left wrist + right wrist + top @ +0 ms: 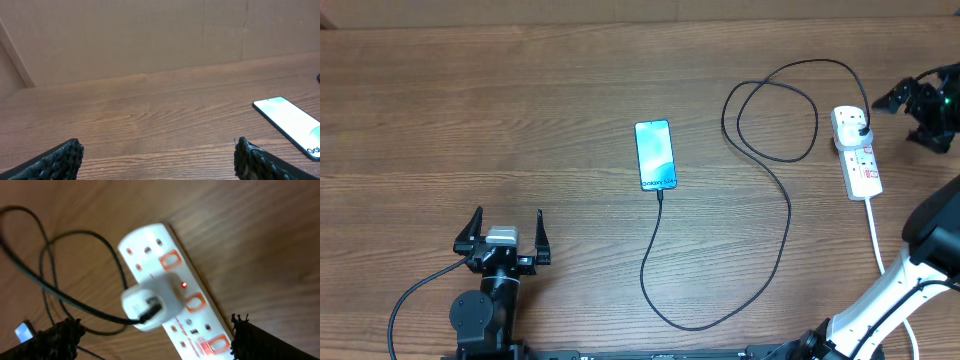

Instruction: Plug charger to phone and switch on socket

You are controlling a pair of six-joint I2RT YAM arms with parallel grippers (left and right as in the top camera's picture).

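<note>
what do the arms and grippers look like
The left gripper is black, with a silver block behind two slim fingers and a black cable running from it. The right arm has white links and black joints. The right gripper is black with a green light. Finger pads are black and bumpy.

Robot test bench, likely in a lab or workshop rather than a home. A wide table [520,100] with a brown wood-grain top fills the overhead view. Two robot arms are mounted at its lower edge: a black arm [485,310] at lower left and a white-and-black arm [880,297] at lower right. Only a few props lie on the table: a phone [656,155] at centre, a white power strip [860,160] at upper right, and a black charger cable [789,210] looping between them. In the left wrist view, plain brown panel boards [125,35] wall off the table's far edge.
</note>
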